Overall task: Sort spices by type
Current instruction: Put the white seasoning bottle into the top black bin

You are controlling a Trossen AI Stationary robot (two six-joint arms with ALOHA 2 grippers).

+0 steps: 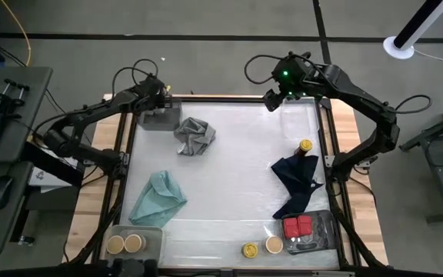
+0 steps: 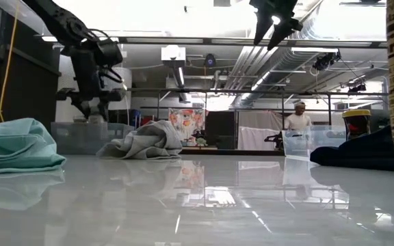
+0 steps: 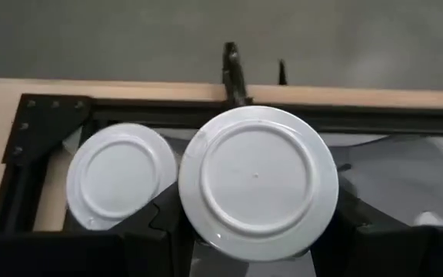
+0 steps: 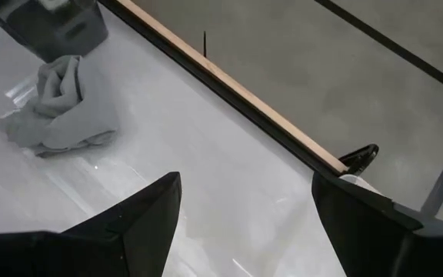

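At upper left of the overhead frame, the left gripper (image 1: 158, 101) pinched a white-lidded jar (image 3: 257, 178) over a tray (image 1: 158, 120); the right gripper (image 1: 279, 98) hung spread at upper right.

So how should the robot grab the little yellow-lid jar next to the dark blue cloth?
Probably from straight above, fingers closing on opposite sides of the round lid of the yellow-lid jar. It stands upright, and the navy cloth crowds its near side, so a sideways approach looks awkward.
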